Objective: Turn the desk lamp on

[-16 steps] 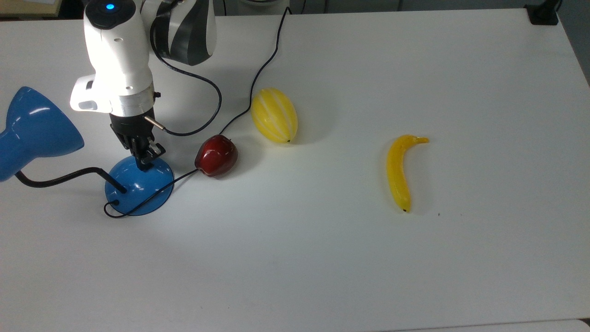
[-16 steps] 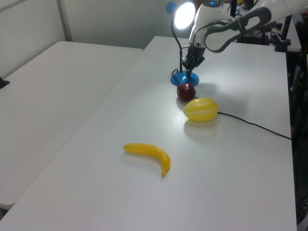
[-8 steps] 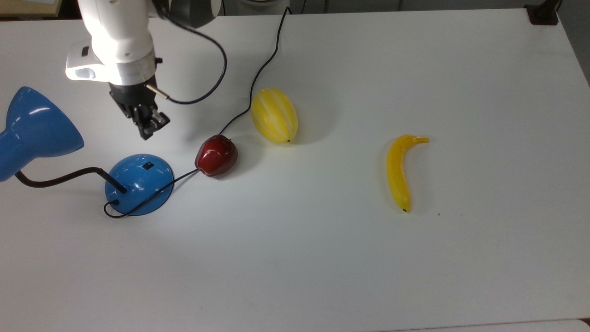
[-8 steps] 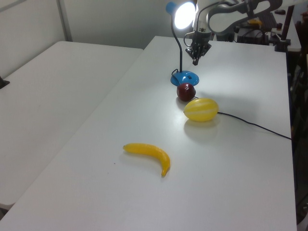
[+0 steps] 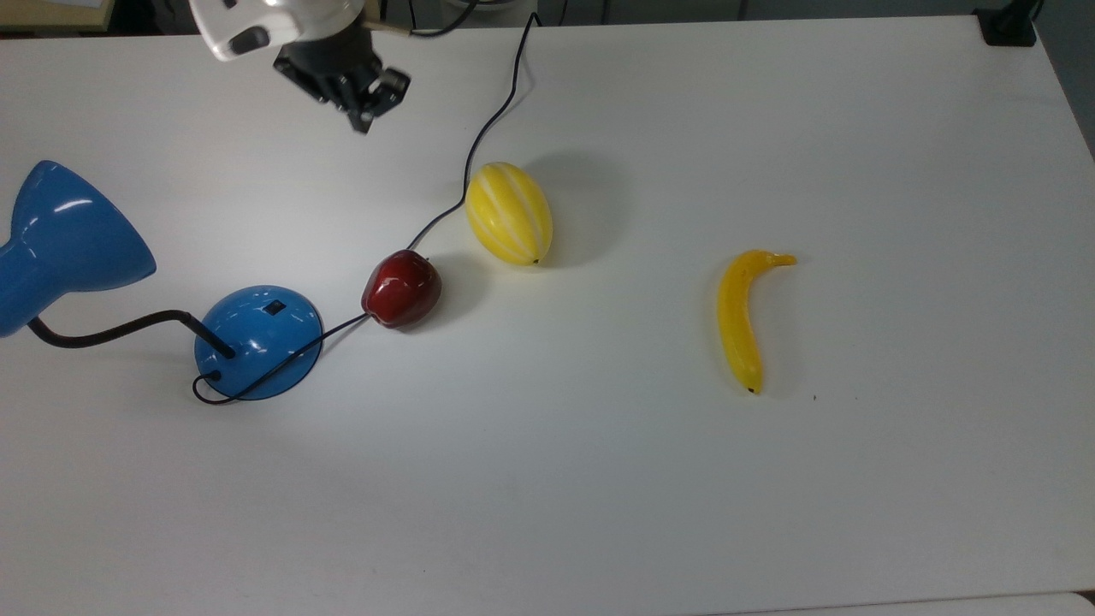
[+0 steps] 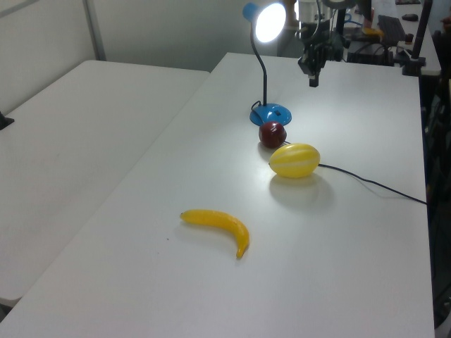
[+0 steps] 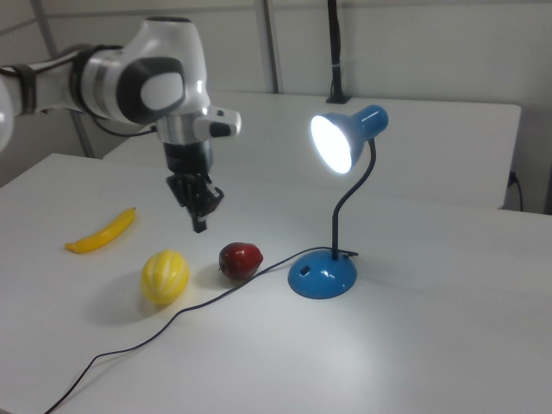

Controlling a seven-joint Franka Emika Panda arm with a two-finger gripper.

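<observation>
Well, from the top view the gripper (image 5: 364, 107) hangs near the table's (image 5: 650, 479) far edge, holding nothing, its two fingers drawn close with no more than a thin gap, and the desk lamp (image 5: 257, 340) sits well apart from it, below and toward the top view's left, its black switch (image 5: 273, 306) showing bare on the domed base. A red apple (image 5: 402, 288) and a striped yellow melon (image 5: 509, 213) lie below the gripper, the banana (image 5: 742, 316) far off toward the top view's right. In the left view the gripper (image 6: 313, 74) hovers above and to the left view's right of the lamp's base (image 6: 271, 114), and the shade (image 6: 270, 22) glows bright white. In the right view the gripper (image 7: 199, 218) points down above the apple (image 7: 240, 260), with the lit shade (image 7: 338, 142) off to the right view's right. To my eye the job is done: the bulb burns and nothing seems left except for the arm to clear away.
</observation>
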